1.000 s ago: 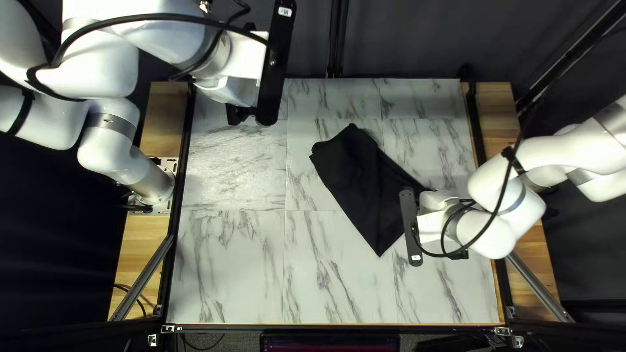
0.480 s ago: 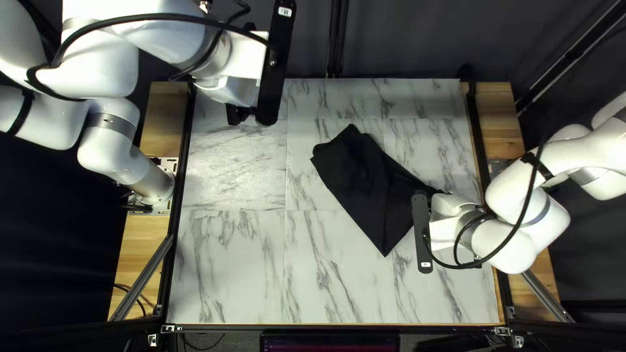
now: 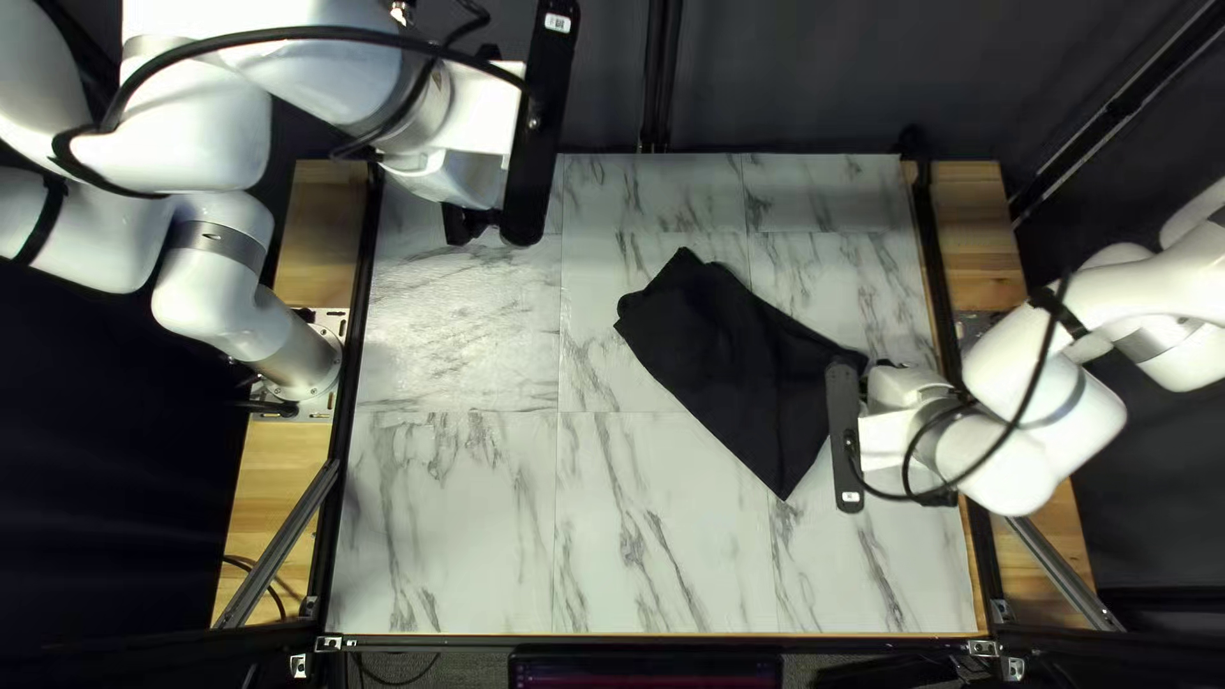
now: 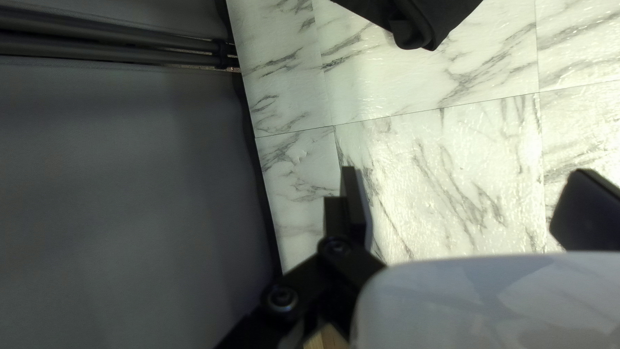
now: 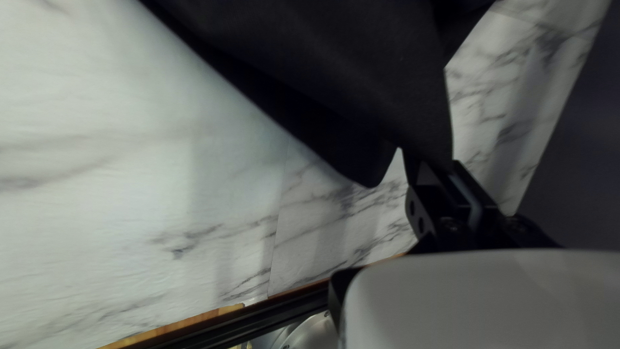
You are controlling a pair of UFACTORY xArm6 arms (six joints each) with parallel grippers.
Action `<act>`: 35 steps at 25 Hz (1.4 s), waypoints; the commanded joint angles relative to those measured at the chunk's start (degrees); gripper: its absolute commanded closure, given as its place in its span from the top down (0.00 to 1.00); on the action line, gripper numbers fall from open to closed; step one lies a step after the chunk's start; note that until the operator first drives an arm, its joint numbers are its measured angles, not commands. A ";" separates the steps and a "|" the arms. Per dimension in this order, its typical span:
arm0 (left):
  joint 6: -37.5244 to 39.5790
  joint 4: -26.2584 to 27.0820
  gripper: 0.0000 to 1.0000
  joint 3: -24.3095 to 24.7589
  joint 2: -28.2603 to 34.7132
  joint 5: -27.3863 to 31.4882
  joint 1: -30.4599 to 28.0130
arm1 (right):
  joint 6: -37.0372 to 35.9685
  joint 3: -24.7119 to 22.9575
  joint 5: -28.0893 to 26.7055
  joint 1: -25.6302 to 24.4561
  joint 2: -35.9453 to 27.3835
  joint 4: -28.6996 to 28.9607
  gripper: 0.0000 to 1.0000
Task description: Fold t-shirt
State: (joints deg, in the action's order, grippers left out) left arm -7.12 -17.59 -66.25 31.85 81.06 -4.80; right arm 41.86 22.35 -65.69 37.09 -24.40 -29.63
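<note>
The black t-shirt point(image 3: 734, 345) lies bunched on the table's right half, its narrow near corner pointing to the table's front. My right gripper point(image 3: 844, 440) is at the cloth's right side, its fingertips hidden from above. In the right wrist view, the right gripper point(image 5: 445, 169) is shut on a raised part of the t-shirt point(image 5: 336, 71), which hangs away from it. My left gripper point(image 3: 491, 231) hovers over the table's far left part, apart from the cloth. Open and holding nothing, the left gripper point(image 4: 468, 203) has part of the t-shirt point(image 4: 413, 29) well ahead of it.
The marble-patterned table point(image 3: 460, 523) has wooden strips point(image 3: 274, 479) along its left and right sides. Dark curtain point(image 3: 817, 77) hangs behind the far edge. In the left wrist view, the table's edge and a curtain point(image 4: 129, 174) lie beside the gripper.
My right gripper has moved rightward, then slightly toward the far edge, with the cloth in it. The t-shirt's near corner has slid to the right. My left arm has stayed still.
</note>
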 commanded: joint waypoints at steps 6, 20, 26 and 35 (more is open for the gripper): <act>0.00 0.00 1.00 0.00 0.00 0.00 0.00 | 2.92 8.98 -13.13 6.40 -0.68 0.37 0.00; 0.00 0.00 1.00 0.00 0.00 0.00 0.00 | 0.37 -5.31 -5.58 -2.07 -6.65 1.23 0.00; 0.00 0.00 1.00 0.00 0.00 0.00 0.00 | -2.24 -1.95 -10.53 -3.49 -7.31 1.65 0.00; 0.00 0.00 1.00 0.00 0.00 0.00 0.00 | 4.14 11.52 -20.92 6.51 -2.20 -1.20 0.00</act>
State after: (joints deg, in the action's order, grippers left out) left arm -7.12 -17.59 -66.25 31.85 81.06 -4.80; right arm 43.86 31.71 -84.20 41.00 -27.26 -29.76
